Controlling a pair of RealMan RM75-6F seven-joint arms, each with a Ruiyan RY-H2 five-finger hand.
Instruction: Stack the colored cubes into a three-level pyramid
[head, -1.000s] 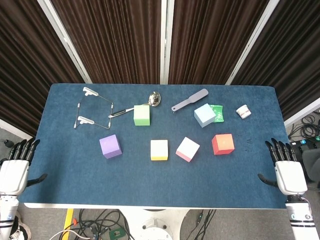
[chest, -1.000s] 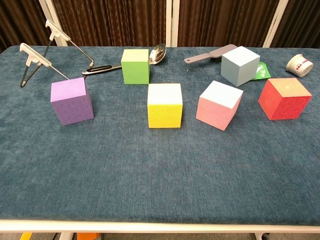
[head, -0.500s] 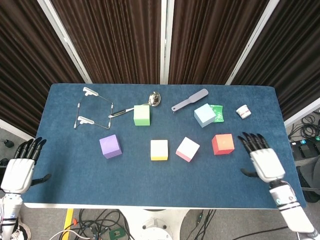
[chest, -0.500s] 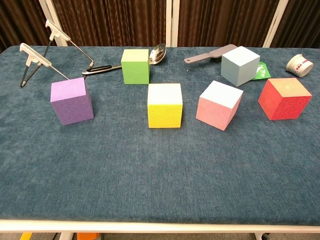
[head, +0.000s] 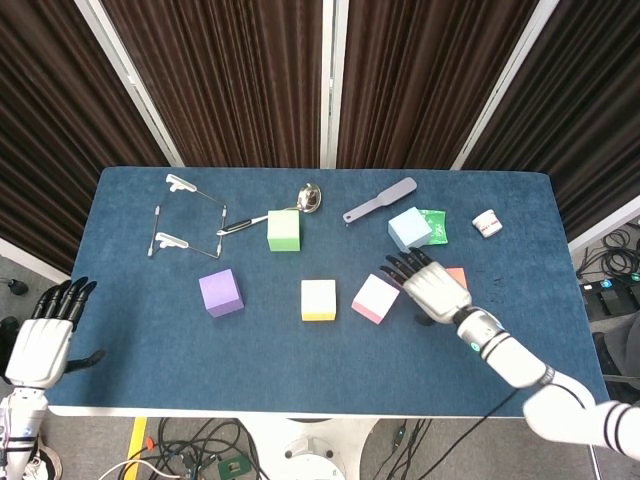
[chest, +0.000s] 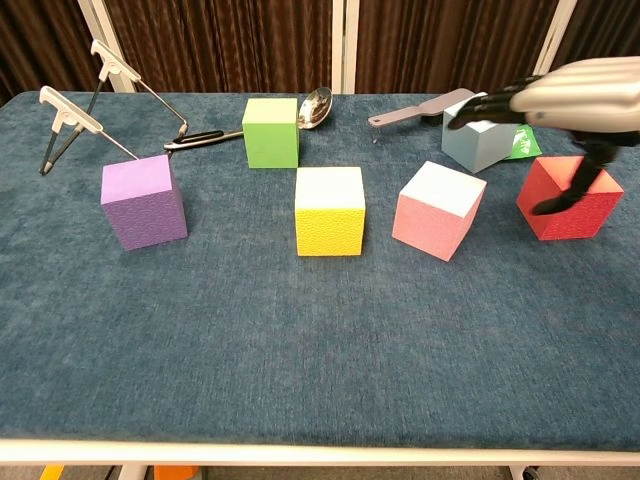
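Note:
Six cubes lie apart on the blue table (head: 130, 370): purple (head: 221, 293), yellow (head: 318, 300), pink (head: 374, 299), green (head: 284, 230), light blue (head: 409, 229) and red (head: 457, 275). My right hand (head: 425, 283) hovers over the red cube (chest: 575, 222) with fingers spread and nothing in it. Its fingertips (chest: 480, 108) reach toward the pink cube (chest: 437, 210) and pass in front of the light blue cube (chest: 478, 145). The hand hides most of the red cube in the head view. My left hand (head: 45, 335) hangs open off the table's left edge.
A wire rack (head: 185, 215), a spoon (head: 310, 196) and a grey spatula (head: 380, 200) lie along the back. A green packet (head: 436, 226) sits behind the light blue cube, and a small white tub (head: 487, 223) stands at the back right.
My right hand has swept in from the table's right edge, leftward over the red cube, close to the pink one. The left hand has barely shifted. No cube has moved.

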